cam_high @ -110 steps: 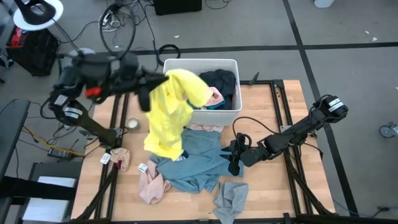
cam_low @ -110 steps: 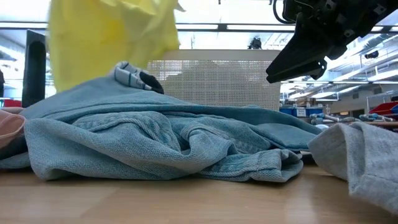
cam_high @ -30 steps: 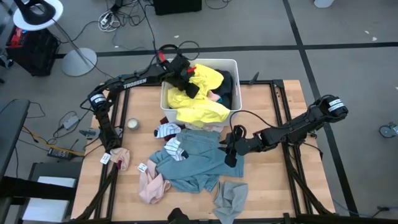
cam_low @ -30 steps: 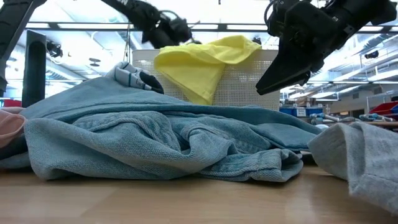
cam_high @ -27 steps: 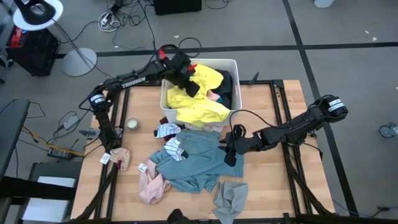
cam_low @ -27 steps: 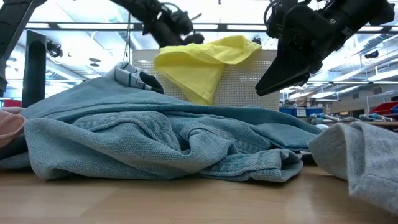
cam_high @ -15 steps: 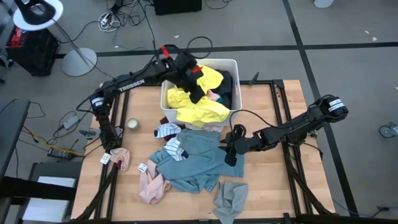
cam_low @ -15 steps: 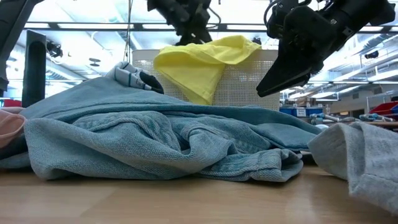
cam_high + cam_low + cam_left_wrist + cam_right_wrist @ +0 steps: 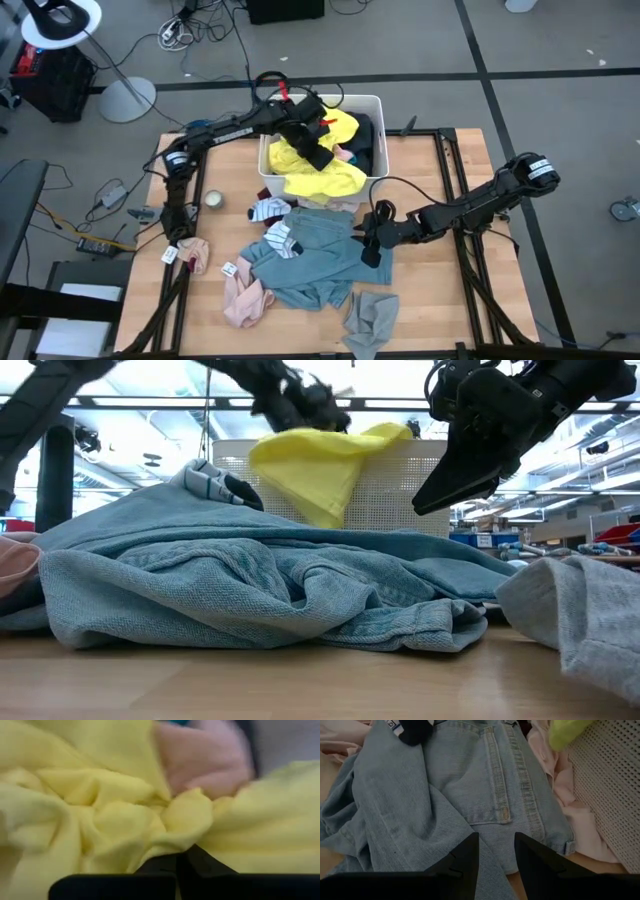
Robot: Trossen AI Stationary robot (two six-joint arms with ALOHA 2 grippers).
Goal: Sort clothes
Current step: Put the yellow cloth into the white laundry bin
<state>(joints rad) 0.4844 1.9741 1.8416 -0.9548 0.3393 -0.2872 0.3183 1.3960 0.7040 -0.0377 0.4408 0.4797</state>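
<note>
The wooden surface (image 9: 440, 290) carries a white bin (image 9: 372, 101) against its far edge, and clothes are spread from that bin down the middle toward the near edge. Largest of them is the light blue denim garment (image 9: 310, 260), lying crumpled at the centre of the surface; in the low view it fills the foreground (image 9: 250, 595). The yellow garment (image 9: 320, 165) is heaped inside the bin and spills over the bin's near wall, and a dark garment (image 9: 362, 135) fills the bin's right part, with a little pink fabric showing beside it. A pale pink garment (image 9: 330, 207) peeks out just below the bin, touching the denim. A salmon pink garment (image 9: 245, 300) lies bunched near the near left corner, a grey garment (image 9: 370, 322) sits at the near edge, and a striped piece (image 9: 268, 210) lies between the bin and the denim. The left tool (image 9: 318, 150) is down in the bin with its fingers closed, pressed into the yellow garment; the left wrist view shows yellow folds (image 9: 100, 810) bunched right at the fingers, though a pinch of cloth between them cannot be made out. The right tool (image 9: 370, 245) hangs over the right side of the denim, its fingers (image 9: 465, 857) apart and holding nothing. A small round object (image 9: 212, 199) sits near the left edge.
</note>
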